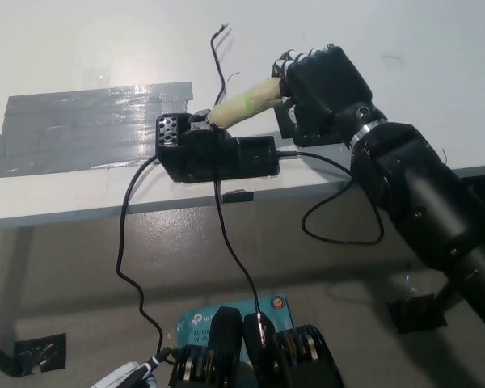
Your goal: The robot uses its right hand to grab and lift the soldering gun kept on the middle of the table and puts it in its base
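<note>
Right robot hand: black, fingers wrapped round the rear of the iron, holding it. Iron: tan handle, tilted, tip down at the base on the worktop front edge. Grab and lift: done. Left to do: seating, by my judgement nearly there, then release. Left robot hand: just in sight at the bottom edge.

You could make out very little lettering. A teal box at the bottom of the head view, half hidden behind dark shapes, carried a white logo that began "tp", with smaller lines of print beneath it too blurred to read. Nothing on the desk bore any legible text or numbers.
</note>
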Available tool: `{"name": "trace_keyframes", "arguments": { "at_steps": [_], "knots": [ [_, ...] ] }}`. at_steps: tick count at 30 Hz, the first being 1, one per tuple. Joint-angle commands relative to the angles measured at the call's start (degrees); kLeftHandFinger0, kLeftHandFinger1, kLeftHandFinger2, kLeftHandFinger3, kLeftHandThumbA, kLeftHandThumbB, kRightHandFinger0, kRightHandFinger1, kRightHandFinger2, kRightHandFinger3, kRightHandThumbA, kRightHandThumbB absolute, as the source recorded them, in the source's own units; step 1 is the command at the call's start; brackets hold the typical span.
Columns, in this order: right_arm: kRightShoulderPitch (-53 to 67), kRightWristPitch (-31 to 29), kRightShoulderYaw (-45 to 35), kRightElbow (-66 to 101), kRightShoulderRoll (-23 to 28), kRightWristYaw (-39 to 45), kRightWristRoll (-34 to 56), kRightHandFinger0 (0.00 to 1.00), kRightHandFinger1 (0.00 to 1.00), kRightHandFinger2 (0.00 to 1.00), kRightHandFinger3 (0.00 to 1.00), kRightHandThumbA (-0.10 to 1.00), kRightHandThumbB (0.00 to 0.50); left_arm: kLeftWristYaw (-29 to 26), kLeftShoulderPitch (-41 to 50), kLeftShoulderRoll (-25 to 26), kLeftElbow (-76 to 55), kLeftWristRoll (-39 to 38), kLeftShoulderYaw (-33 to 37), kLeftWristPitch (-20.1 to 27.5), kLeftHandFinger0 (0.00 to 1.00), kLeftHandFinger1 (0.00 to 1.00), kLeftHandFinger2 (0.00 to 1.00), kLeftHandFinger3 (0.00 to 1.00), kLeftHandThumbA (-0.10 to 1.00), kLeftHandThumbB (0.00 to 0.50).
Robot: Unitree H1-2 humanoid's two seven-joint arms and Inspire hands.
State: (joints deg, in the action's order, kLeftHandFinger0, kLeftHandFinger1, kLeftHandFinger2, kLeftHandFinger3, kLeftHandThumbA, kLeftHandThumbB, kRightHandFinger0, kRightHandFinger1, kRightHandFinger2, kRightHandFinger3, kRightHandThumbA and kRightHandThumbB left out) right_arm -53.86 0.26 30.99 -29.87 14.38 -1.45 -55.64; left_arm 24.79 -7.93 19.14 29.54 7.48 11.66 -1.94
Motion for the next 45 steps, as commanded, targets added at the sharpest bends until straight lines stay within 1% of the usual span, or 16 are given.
{"name": "trace_keyframes", "arguments": {
  "at_steps": [1,2,3,5,6,7,8,9,10,12,13,16,25,36,42,45],
  "knots": [
    [-2.56,-2.77,-0.63,0.91,-1.86,-1.07,2.18,0.0,0.24,0.59,0.41,-0.1,0.01,-0.03,-0.86,-0.08,-0.82,-0.19,0.12,-0.28,0.0,0.0,0.0,0.0,1.0,0.5],
    [-2.41,-2.52,-0.67,1.06,-1.97,-0.72,2.22,0.0,0.23,0.58,0.36,-0.1,0.008,0.01,-0.83,-0.06,-0.92,-0.24,0.12,-0.36,0.0,0.0,0.0,0.0,1.0,0.5],
    [-2.57,-1.21,0.07,1.61,-1.75,2.06,1.38,0.14,0.44,0.73,0.62,-0.1,0.0,-0.09,-0.81,-0.05,-0.88,-0.22,0.11,-0.14,0.0,0.0,0.0,0.0,1.0,0.5],
    [-2.7,-1.65,0.33,1.1,-1.83,3.5,1.89,0.12,0.34,0.51,0.66,-0.1,0.02,-0.39,-0.59,-0.09,-1.3,-0.18,0.0,-0.33,0.0,0.0,0.0,0.0,1.0,0.5],
    [-2.78,-1.19,0.34,0.56,-2.13,4.23,2.04,0.1,0.27,0.44,0.93,-0.1,0.081,-0.24,-0.59,0.04,-0.93,-0.27,-0.02,-0.11,0.0,0.0,0.0,0.0,1.0,0.5],
    [-2.81,-0.57,0.33,0.55,-2.24,4.76,1.92,0.05,0.21,0.39,1.0,-0.1,0.095,-0.26,-0.63,0.03,-0.81,-0.26,-0.02,-0.03,0.0,0.0,0.0,0.0,1.0,0.5],
    [-2.41,0.12,0.11,1.54,-2.19,5.01,1.81,0.05,0.24,0.5,1.0,-0.1,0.147,0.14,-0.76,0.14,-0.61,-0.31,0.12,-0.2,0.0,0.0,0.0,0.0,1.0,0.5],
    [-2.77,2.77,2.23,3.0,-1.13,7.38,-2.54,0.52,0.75,0.9,1.0,0.1,0.28,0.03,-0.67,0.31,-0.52,-0.03,0.28,0.34,0.0,0.0,0.0,0.0,1.0,0.5],
    [-3.08,4.19,3.77,3.91,-0.38,8.7,-5.75,1.0,1.0,1.0,1.0,0.31,0.429,-0.09,-0.69,0.3,-0.39,0.05,0.29,0.5,0.0,0.0,0.0,0.0,1.0,0.5],
    [-3.41,5.35,5.15,4.68,0.22,10.3,-7.73,1.0,1.0,1.0,1.0,0.44,0.5,-0.12,-0.6,0.36,-0.24,0.03,0.3,0.72,0.0,0.0,0.0,0.0,1.0,0.5],
    [-3.89,6.41,6.5,4.9,0.72,11.85,-9.97,1.0,1.0,1.0,1.0,0.54,0.5,-0.46,-0.62,0.25,0.09,0.07,0.19,0.81,0.0,0.0,0.0,0.0,1.0,0.5],
    [-4.15,8.11,7.74,6.72,1.28,14.22,-12.01,1.0,1.0,1.0,1.0,0.64,0.5,-0.79,-0.25,0.23,-0.11,-0.11,-0.17,0.73,0.0,0.0,0.0,0.0,1.0,0.5],
    [-3.56,8.85,8.26,10.31,1.63,14.06,-14.9,1.0,1.0,1.0,1.0,0.68,0.5,-1.12,0.36,0.27,-0.24,-0.09,-0.51,0.15,0.0,0.0,0.0,0.0,1.0,0.5],
    [-2.83,9.02,6.87,20.71,3.39,24.14,-18.53,1.0,1.0,1.0,1.0,0.74,0.5,-1.08,1.6,1.14,0.32,-0.33,-1.13,1.37,0.0,0.0,0.0,0.0,1.0,0.5],
    [3.56,7.42,0.8,44.2,10.55,33.54,-16.58,1.0,1.0,1.0,1.0,0.79,0.5,-1.41,2.19,1.14,1.62,-0.44,-1.6,3.28,0.0,0.0,0.0,0.0,1.0,0.5],
    [10.62,11.47,-5.23,61.46,14.03,41.48,-9.18,1.0,1.0,1.0,1.0,0.66,0.5,-1.61,3.07,1.23,0.97,-0.75,-2.08,2.71,0.0,0.0,0.0,0.0,1.0,0.5]
  ]
}}
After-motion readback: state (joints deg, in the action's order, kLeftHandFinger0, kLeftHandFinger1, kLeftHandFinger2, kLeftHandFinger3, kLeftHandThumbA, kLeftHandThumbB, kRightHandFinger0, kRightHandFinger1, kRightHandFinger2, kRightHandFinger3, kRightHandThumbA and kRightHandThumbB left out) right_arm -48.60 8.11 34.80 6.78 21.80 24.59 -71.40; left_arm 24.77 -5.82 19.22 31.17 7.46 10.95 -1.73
